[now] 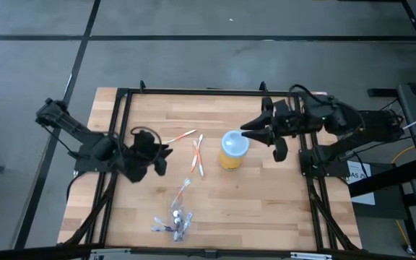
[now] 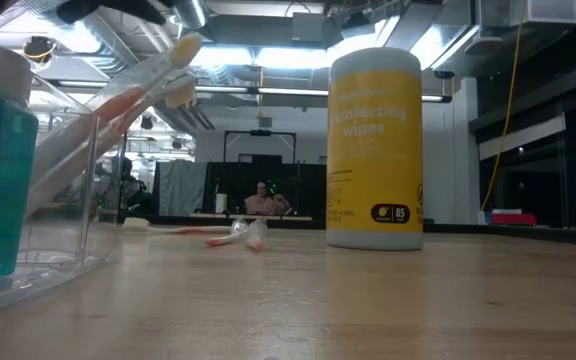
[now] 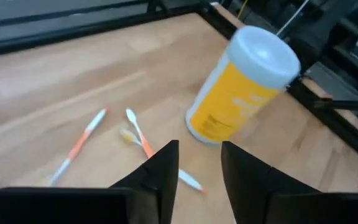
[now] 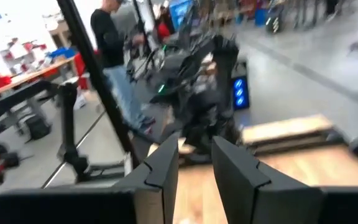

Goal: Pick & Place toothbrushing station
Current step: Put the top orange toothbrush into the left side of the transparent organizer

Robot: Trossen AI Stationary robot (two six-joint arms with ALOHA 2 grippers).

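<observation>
Dark left gripper (image 1: 159, 157) high beside toothbrushes (image 1: 196, 154), fingers (image 3: 160, 174) apart.

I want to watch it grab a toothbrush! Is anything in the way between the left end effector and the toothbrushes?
Nothing visible is. The left end effector hangs empty beside the toothbrushes, with only bare table between them. The yellow wipes canister stands beyond them.

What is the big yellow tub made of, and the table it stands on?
The yellow tub looks like plastic: smooth, slightly shiny sides with printed lettering and a pale-blue lid that seems moulded. The table looks like wood, with a matte finish: light strips joined side by side, with grain lines showing.
</observation>
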